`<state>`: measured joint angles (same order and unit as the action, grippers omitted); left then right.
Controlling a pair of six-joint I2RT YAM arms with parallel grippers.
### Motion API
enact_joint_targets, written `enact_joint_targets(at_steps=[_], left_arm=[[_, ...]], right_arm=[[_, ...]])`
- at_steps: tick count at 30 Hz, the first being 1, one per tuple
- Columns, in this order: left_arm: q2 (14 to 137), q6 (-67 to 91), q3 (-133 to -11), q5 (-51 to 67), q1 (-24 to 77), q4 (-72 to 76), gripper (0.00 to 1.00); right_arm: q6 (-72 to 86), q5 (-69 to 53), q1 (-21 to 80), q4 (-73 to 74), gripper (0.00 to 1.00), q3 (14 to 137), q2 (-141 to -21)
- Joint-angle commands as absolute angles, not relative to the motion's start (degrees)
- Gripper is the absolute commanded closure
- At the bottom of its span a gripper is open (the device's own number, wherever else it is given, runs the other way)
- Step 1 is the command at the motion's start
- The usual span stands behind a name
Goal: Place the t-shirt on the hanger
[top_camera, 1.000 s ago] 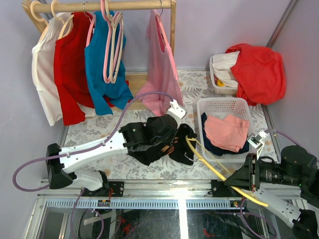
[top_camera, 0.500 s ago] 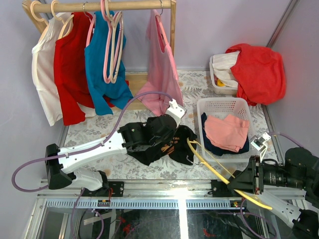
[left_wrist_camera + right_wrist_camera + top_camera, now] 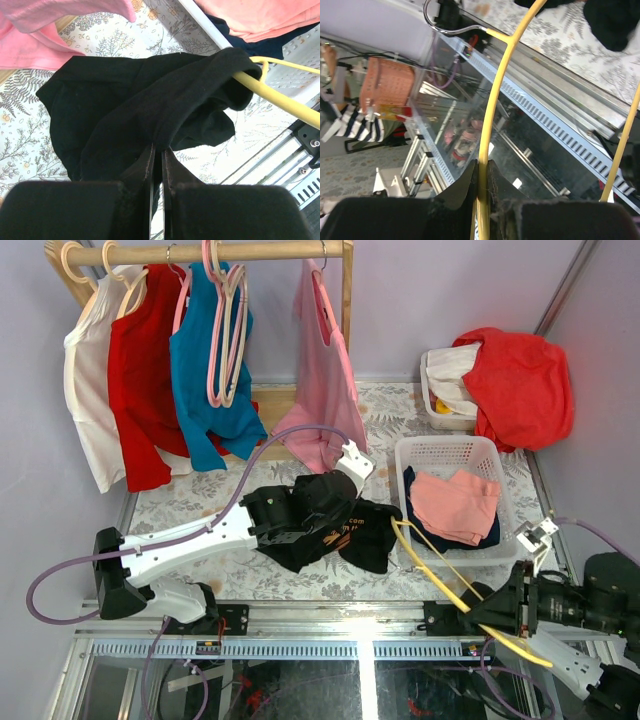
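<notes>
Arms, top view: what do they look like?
The left arm and right arm have white shells with black joints. A lilac cable loops along the left one; another trails by the right. The left tool and right tool are black and wedge-shaped.

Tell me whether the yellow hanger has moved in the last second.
Yes. The thin yellow plastic hanger has slid right and nearer, its far end closing on the white plastic basket's front-left corner.

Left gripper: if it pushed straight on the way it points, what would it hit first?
The left gripper, shut on the t-shirt, would plough into more of that bunched cloth first; the hanger tip seems next, though depth is unclear.
</notes>
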<state>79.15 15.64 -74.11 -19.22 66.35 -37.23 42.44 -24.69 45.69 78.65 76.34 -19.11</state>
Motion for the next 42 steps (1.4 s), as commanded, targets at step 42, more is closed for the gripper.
enact_joint_targets(at_steps=[42], left_arm=[[82.98,9.32,-78.93,-18.12,60.87,-34.2,1.0]], right_arm=[[33.46,-29.41,46.66,80.16,1.0,90.89,-32.03]])
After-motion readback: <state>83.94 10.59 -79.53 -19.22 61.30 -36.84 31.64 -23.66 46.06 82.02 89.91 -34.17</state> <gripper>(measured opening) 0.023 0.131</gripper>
